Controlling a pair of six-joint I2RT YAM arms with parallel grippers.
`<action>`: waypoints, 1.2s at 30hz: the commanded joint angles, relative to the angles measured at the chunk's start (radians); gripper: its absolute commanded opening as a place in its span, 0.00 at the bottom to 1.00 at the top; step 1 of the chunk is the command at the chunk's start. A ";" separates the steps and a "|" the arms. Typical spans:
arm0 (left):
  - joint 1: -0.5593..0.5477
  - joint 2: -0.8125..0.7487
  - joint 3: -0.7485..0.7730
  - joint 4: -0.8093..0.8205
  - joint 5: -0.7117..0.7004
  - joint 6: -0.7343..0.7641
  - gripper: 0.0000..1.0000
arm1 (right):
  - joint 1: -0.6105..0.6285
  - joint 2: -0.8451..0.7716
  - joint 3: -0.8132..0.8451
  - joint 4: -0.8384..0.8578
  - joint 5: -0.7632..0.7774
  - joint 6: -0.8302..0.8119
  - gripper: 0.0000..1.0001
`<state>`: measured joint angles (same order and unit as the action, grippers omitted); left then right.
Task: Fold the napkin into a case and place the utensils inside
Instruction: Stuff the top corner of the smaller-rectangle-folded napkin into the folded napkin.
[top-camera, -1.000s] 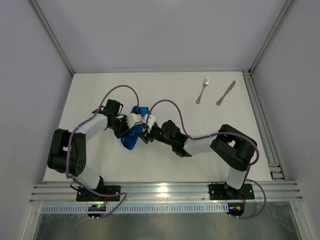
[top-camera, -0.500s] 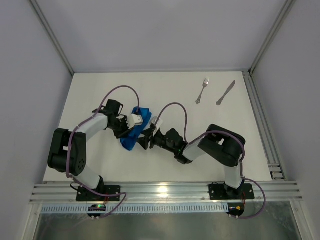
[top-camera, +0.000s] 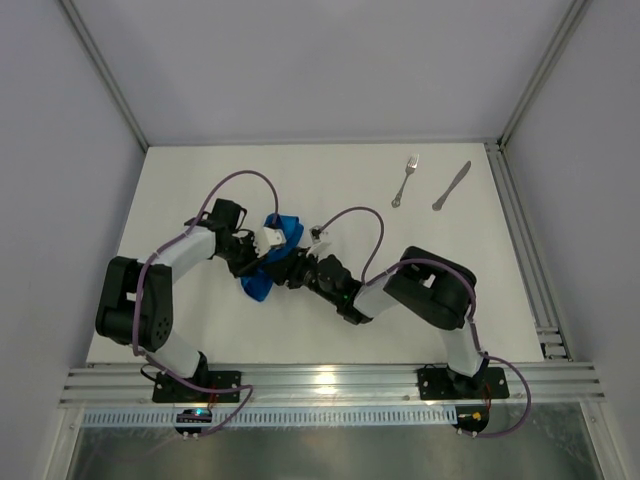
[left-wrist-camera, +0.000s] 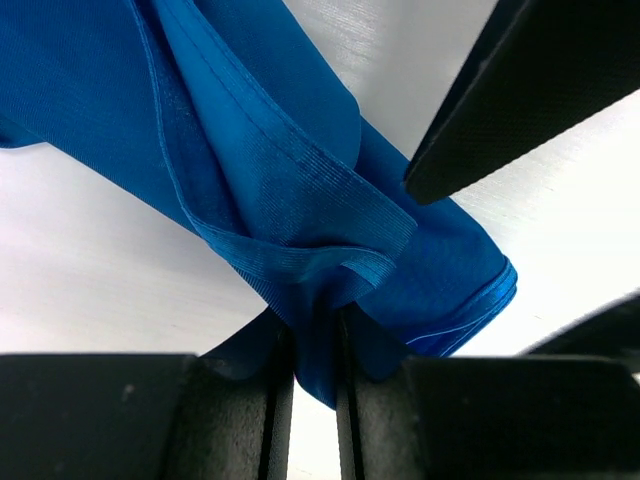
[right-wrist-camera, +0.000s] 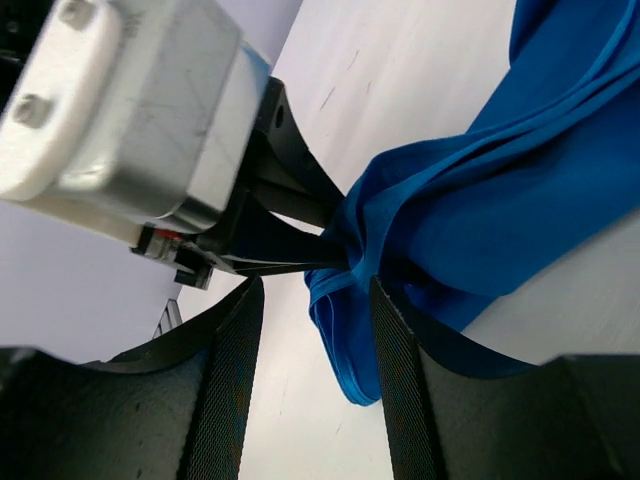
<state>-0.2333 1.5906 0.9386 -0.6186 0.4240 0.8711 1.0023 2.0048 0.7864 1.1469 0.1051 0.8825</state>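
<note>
The bright blue napkin (top-camera: 272, 256) lies bunched and partly folded left of the table's middle, between both grippers. My left gripper (top-camera: 256, 256) is shut on a pinched fold of the napkin (left-wrist-camera: 300, 230), with cloth squeezed between its jaws (left-wrist-camera: 313, 400). My right gripper (top-camera: 288, 270) is low at the napkin's right side and stands open (right-wrist-camera: 315, 390). A hanging end of the napkin (right-wrist-camera: 350, 330) sits between its fingers (right-wrist-camera: 232, 380), against the right one. The fork (top-camera: 404, 181) and knife (top-camera: 451, 186) lie side by side at the far right, away from both grippers.
The left gripper's white camera housing (right-wrist-camera: 130, 110) is close in front of the right gripper. A metal rail (top-camera: 520, 240) runs along the table's right edge. Purple cables (top-camera: 350, 215) loop above both arms.
The right arm has folded in and dropped toward the napkin's near right side, its jaws narrowing a little around the cloth end. The left gripper has kept its pinch and hardly moved.
</note>
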 joint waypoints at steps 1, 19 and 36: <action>-0.001 -0.011 0.016 0.019 0.042 -0.006 0.20 | 0.009 0.018 0.053 -0.061 0.071 0.088 0.50; -0.001 0.019 0.043 -0.030 0.078 0.011 0.25 | -0.027 0.124 0.119 -0.096 0.041 0.088 0.08; 0.080 0.077 0.229 -0.281 0.224 0.083 0.52 | -0.047 0.152 0.086 -0.013 0.018 0.062 0.04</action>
<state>-0.1768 1.6646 1.1542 -0.9031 0.6292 0.9752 0.9607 2.1498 0.8795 1.0527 0.1188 0.9661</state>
